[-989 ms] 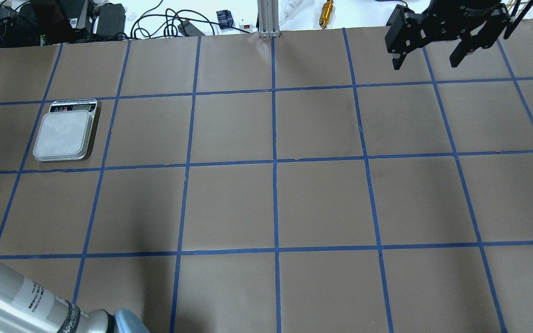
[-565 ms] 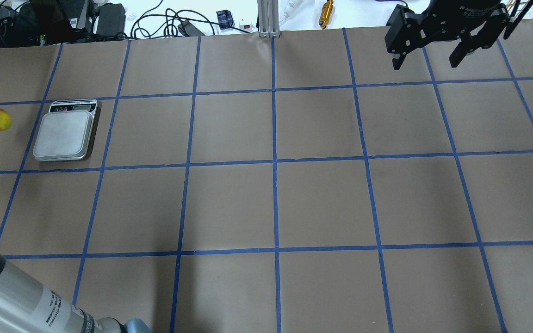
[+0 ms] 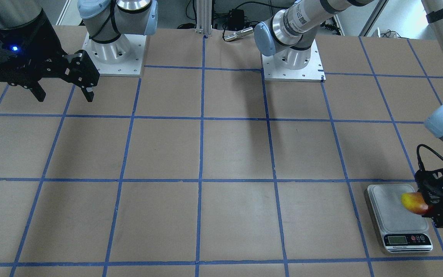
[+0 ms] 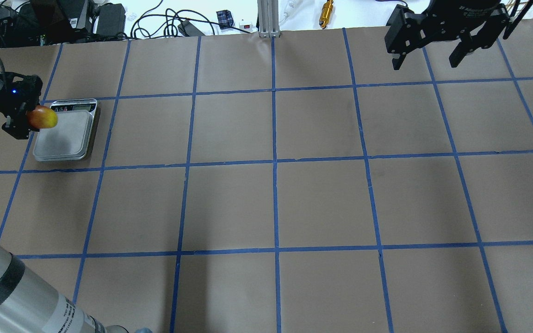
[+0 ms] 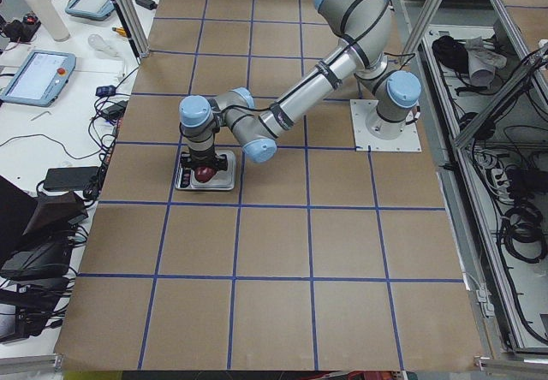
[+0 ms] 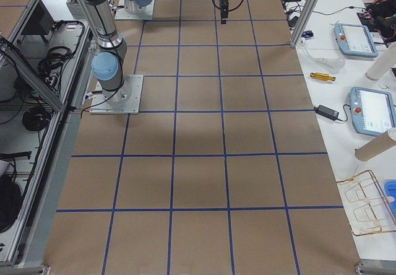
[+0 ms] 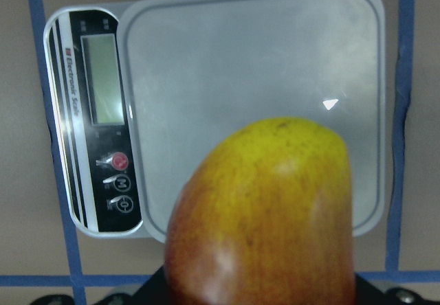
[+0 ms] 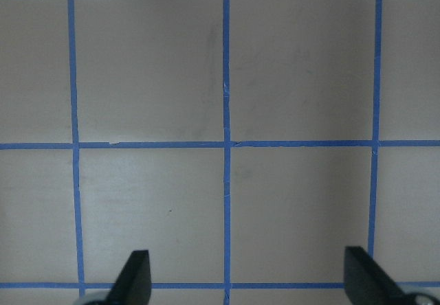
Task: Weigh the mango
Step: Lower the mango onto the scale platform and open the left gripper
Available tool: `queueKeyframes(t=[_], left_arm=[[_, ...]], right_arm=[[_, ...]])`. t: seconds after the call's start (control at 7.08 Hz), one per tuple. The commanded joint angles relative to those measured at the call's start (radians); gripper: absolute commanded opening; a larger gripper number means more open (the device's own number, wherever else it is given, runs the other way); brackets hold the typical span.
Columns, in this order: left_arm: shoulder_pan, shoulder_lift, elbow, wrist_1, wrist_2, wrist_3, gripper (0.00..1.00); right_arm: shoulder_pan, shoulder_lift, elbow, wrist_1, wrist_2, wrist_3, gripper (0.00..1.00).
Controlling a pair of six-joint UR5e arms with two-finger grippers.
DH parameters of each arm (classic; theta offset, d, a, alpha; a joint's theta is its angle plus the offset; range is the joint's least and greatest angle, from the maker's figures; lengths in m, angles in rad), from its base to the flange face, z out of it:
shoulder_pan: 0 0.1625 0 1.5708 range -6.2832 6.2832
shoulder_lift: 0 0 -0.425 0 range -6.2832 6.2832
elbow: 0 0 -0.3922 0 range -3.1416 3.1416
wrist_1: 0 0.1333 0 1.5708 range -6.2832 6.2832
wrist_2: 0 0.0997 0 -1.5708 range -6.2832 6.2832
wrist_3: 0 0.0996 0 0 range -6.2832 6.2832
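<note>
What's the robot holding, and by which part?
The left gripper holds the mango by its red end, yellow end free. The right gripper holds nothing.

brown table (image 4: 322,203) with blue tape grid (image 4: 275,162), brass cylinder (image 4: 326,13), tangled cables (image 4: 155,21), two teach pendants (image 6: 372,111), wire rack (image 6: 365,204)

The mango (image 4: 43,117) is small, oblong and smooth-skinned, red at the gripped end and shading through orange to a yellow tip. Clamped in the left end effector (image 4: 29,118), it lies roughly level, its yellow tip reaching over the edge of the kitchen scale (image 4: 65,138) platform, about midway between the display end and the far end.
</note>
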Motion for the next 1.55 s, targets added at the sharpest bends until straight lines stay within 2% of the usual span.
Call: queueKeyframes(t=[0.0, 0.28, 0.42, 0.57, 0.85, 1.13, 1.41], left_arm=[[-0.009, -0.016, -0.037, 0.029, -0.069, -0.018, 0.09], [0.002, -0.019, -0.037, 0.039, -0.067, -0.011, 0.10], [0.002, -0.027, -0.036, 0.061, -0.064, -0.012, 0.43], [0.002, -0.033, -0.036, 0.069, -0.062, -0.017, 0.99], [0.002, -0.030, -0.033, 0.069, -0.067, -0.020, 1.00], [-0.001, 0.022, -0.024, 0.036, -0.058, -0.023, 1.00], [0.013, 0.161, -0.021, -0.149, -0.056, -0.046, 1.00]], right_arm=[[0.000, 0.000, 0.000, 0.000, 0.001, 0.000, 1.00], [-0.001, -0.002, 0.000, 0.000, -0.001, 0.000, 1.00], [0.000, 0.000, 0.000, 0.000, -0.001, 0.000, 1.00], [0.000, 0.000, 0.000, 0.000, -0.001, 0.000, 1.00], [0.000, 0.000, 0.000, 0.000, -0.001, 0.000, 1.00], [0.000, -0.002, 0.000, 0.000, -0.001, 0.000, 1.00], [0.000, 0.000, 0.000, 0.000, 0.001, 0.000, 1.00]])
